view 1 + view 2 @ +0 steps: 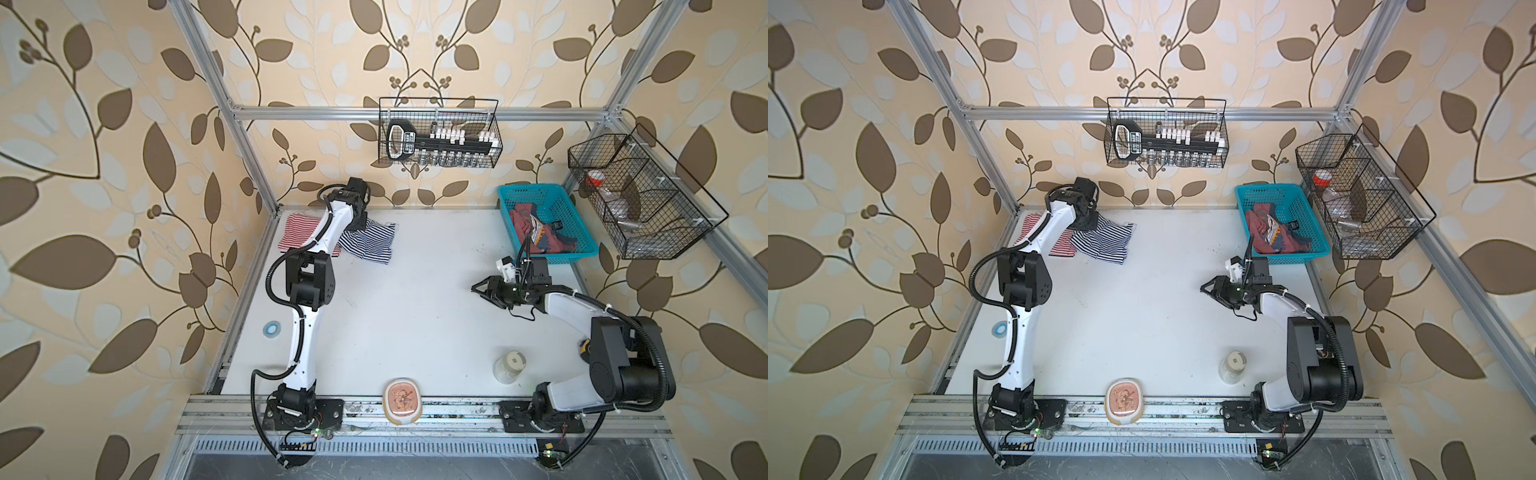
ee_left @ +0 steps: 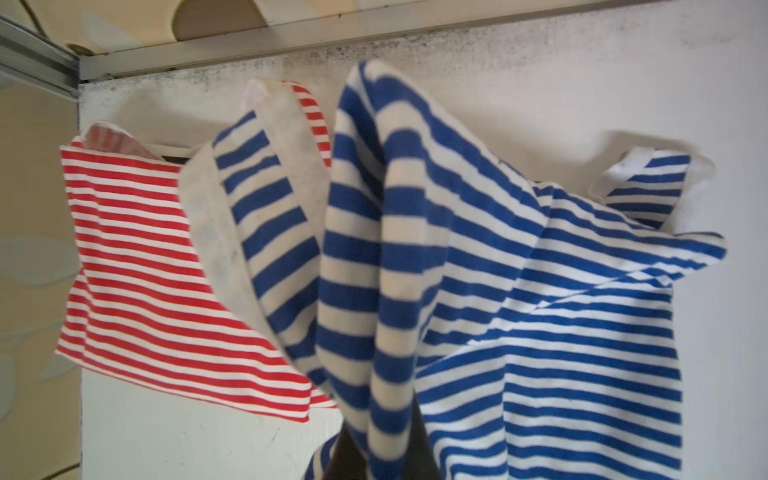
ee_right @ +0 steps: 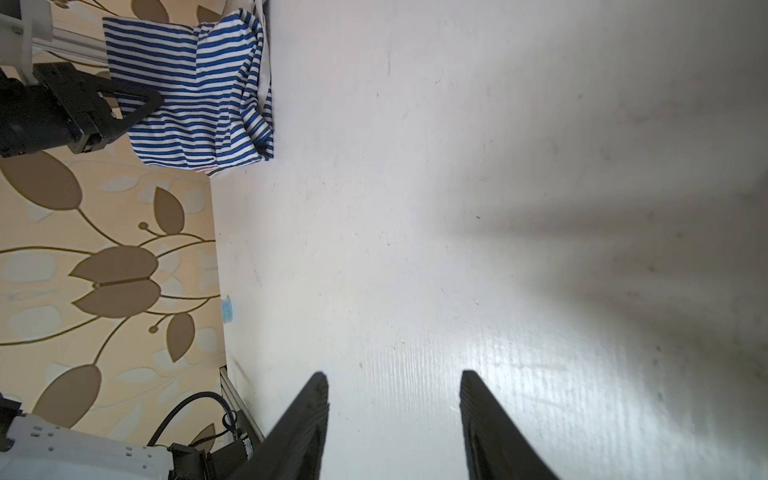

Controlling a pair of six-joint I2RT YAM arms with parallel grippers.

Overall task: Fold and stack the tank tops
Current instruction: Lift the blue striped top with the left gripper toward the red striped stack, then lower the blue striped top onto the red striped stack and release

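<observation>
**Left arm's got the navy stripes, red stack is right beside it**

The left gripper is clenched on a bunched fold of the navy-and-white striped tank top. The cloth is lifted at the jaws and drapes away from them toward the middle of the table, with the rest slumped on the surface and a strap loop at its far end. The red-and-white striped tank top lies flat on the other side of the jaws, tucked toward the frame corner, and the navy one overlaps its near edge. So I reckon the next move is a short carry across from navy side to red side, all on the left arm.

The right gripper is well apart from both tops. Its jaws are partly spread with nothing in them, hovering over bare tabletop and pointing roughly toward the stripes. The dusty red tank top sits crumpled in the teal basket, behind that gripper.

The white table looks smooth and a bit scuffed, with loads of free room mid-table. It's tight by the corner post though
</observation>
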